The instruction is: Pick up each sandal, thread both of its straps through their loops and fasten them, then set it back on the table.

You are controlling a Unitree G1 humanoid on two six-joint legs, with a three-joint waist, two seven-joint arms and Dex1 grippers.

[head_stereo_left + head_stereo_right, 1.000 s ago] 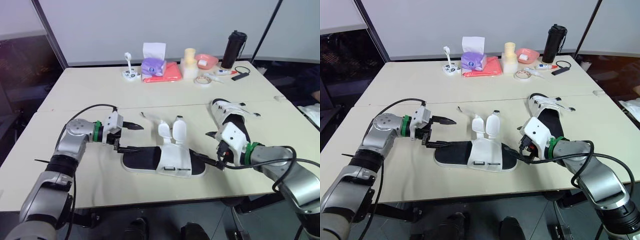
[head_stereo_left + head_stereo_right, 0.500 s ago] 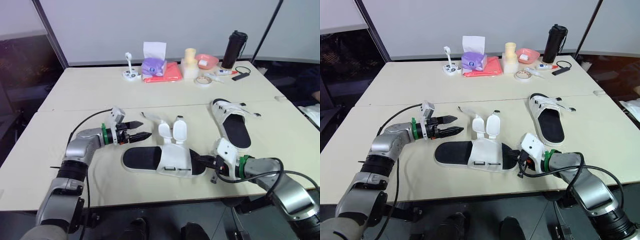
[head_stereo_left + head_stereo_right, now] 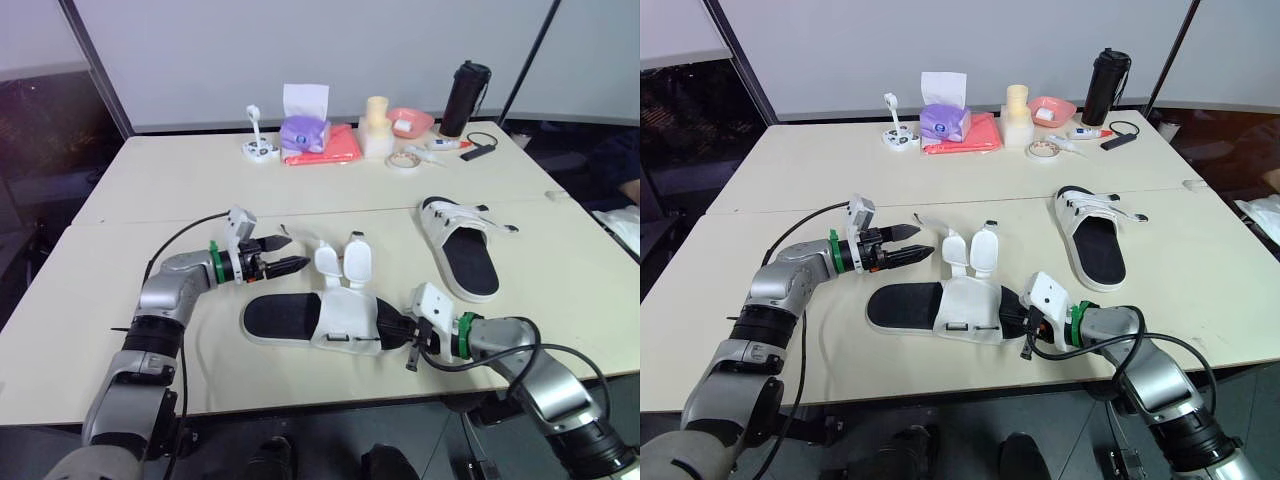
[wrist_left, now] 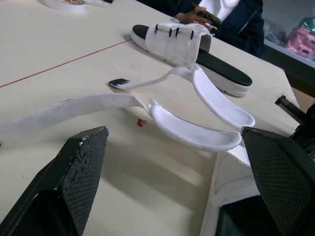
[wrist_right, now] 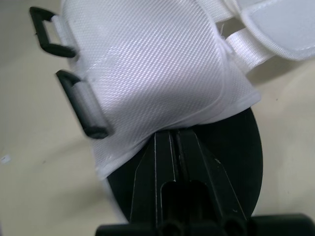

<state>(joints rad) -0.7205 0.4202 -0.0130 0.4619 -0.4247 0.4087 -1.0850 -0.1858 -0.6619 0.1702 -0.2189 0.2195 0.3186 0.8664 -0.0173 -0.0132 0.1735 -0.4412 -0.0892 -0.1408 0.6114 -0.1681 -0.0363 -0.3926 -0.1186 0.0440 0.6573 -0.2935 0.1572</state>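
— Two sandals on the surface [image 3: 140,190], right? Which one is it working on?

— The near sandal [image 3: 300,318], the one lying flat between the two arms with both straps [image 3: 360,262] flung open. The far sandal [image 3: 462,245] is sitting well beyond the right gripper [image 5: 172,135], and I'd judge its straps are done up already.

— What is the right one doing?

— Its jaws are pressing together, with the tips tucked under the edge of the white upper and resting on the black footbed at the toe end. The two black loops [image 5: 81,110] are sitting just off to one side of them. I reckon it is pinning the sandal so it isn't sliding while the other arm goes for a strap.

— And the left gripper [image 3: 298,252]?

— Its jaws are spreading wide, empty, and pointing at the open straps. The padded flaps are lying just ahead of them, and the thin webbing tail is running across in front, close to the tips.

— So nothing is fastened on this one?

— Nothing is threaded yet. The straps are lying on the far side from the loops, so each is going to have to come over the upper first.
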